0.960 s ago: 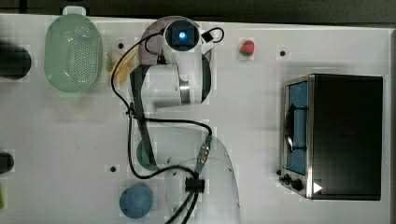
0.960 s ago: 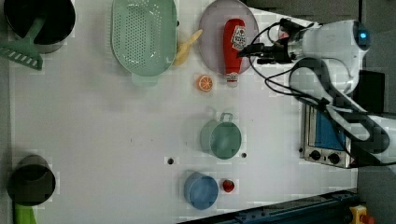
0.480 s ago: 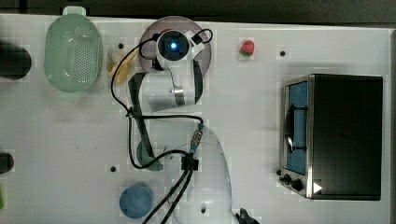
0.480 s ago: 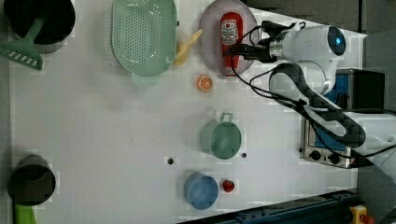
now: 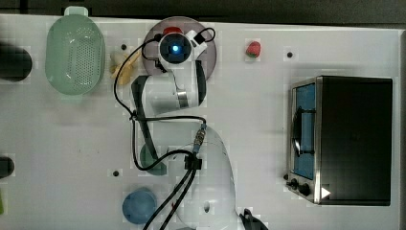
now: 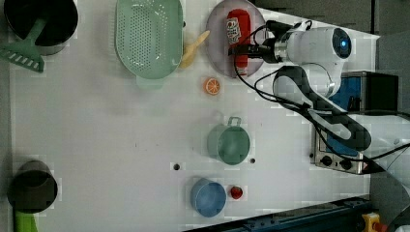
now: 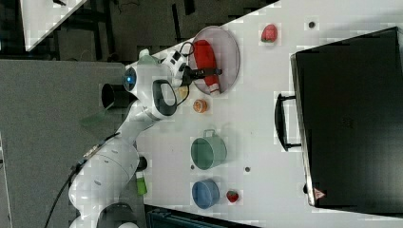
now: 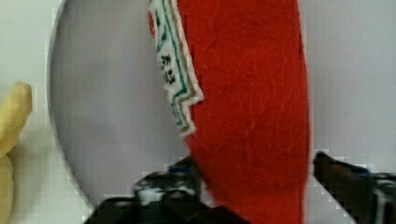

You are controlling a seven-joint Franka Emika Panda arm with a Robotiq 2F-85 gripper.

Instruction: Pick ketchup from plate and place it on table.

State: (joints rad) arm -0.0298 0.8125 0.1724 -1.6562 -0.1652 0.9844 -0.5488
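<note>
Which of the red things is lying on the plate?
The ketchup, a slim bottle with a white label, lies on the lilac plate. The two small red fruits sit on the table.

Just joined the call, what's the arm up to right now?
The arm's hand is down over the ketchup, which lies flat on the plate. In the wrist view one finger touches the bottle's side while the other stands a little off it, so the bottle is straddled but not clamped. The ketchup has not been lifted yet; placing it on the table is still to do.
</note>
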